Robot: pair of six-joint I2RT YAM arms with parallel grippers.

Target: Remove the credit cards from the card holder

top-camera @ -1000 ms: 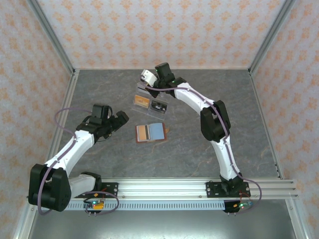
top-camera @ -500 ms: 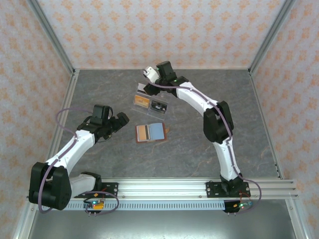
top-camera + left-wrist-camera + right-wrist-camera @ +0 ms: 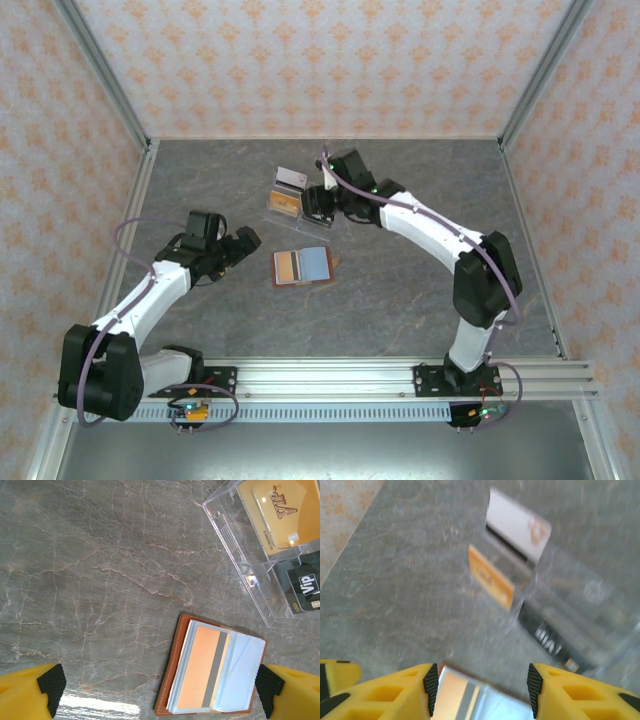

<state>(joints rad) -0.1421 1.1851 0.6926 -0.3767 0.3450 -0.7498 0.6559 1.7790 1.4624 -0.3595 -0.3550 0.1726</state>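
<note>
The brown card holder (image 3: 302, 266) lies open on the table, an orange card (image 3: 202, 669) showing under its clear sleeve. My left gripper (image 3: 247, 239) hovers open just left of it, and the holder (image 3: 214, 675) lies toward its right fingertip (image 3: 267, 689). My right gripper (image 3: 319, 202) is open and empty above the tray's right end. In the blurred right wrist view, the holder's far edge (image 3: 470, 700) sits below that gripper (image 3: 482, 689). A white card (image 3: 292, 179), an orange card (image 3: 285, 205) and a black card (image 3: 550, 636) lie in the tray.
The clear acrylic tray (image 3: 300, 222) with compartments stands just beyond the card holder. Patterned walls and metal posts (image 3: 105, 80) close in the grey marble table (image 3: 420, 280) on three sides. The arm rail (image 3: 330, 375) runs along the near edge.
My right gripper has opened and let go of the white card, which now lies at the tray's far end. That arm has drawn back toward the near right. The left arm has not moved.
</note>
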